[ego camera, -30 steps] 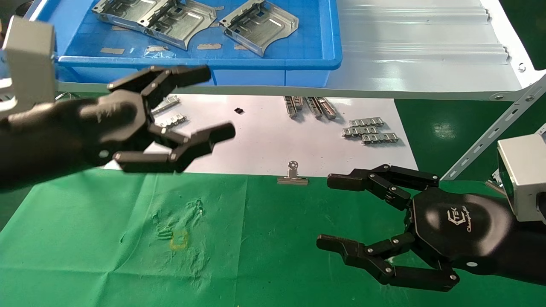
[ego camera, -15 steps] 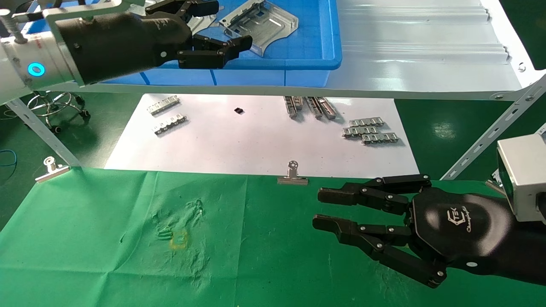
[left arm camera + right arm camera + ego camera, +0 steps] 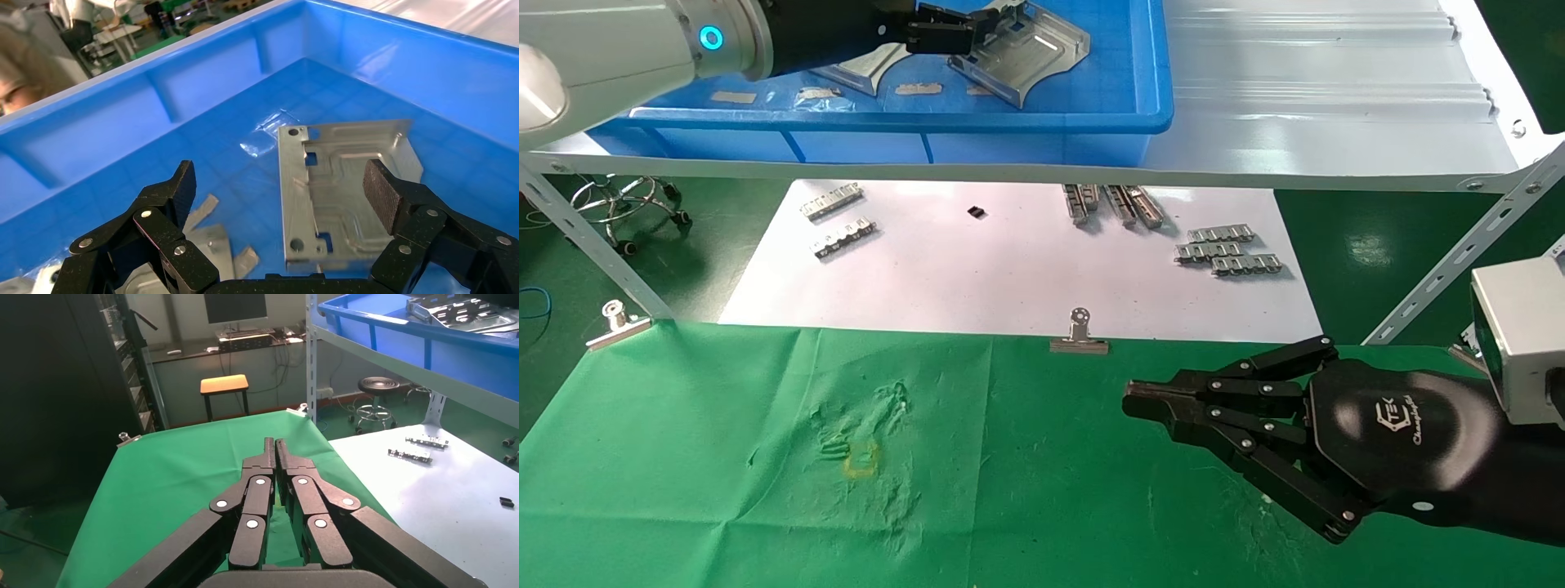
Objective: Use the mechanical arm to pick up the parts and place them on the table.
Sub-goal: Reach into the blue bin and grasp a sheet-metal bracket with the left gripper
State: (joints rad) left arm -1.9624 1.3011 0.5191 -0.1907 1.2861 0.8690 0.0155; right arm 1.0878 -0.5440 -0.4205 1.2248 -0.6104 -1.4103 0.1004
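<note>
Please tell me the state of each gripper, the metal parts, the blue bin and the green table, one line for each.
Left gripper: open, inside the blue bin, fingers on either side of a part, not gripping.
Right gripper: shut, empty, over the green table.
Part between the left fingers: lying flat on the bin floor.
Other part: lying in the bin, partly hidden by the arm.
Blue bin: on the grey shelf, open-topped.
Green table: wrinkled cloth, no parts on it.

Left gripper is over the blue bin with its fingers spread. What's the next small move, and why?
Probably lower the left gripper so its open fingers straddle the metal plate, then close. The plate lies in the blue bin between the spread pads, not yet gripped. The right gripper sits shut over the green table, out of the way.
</note>
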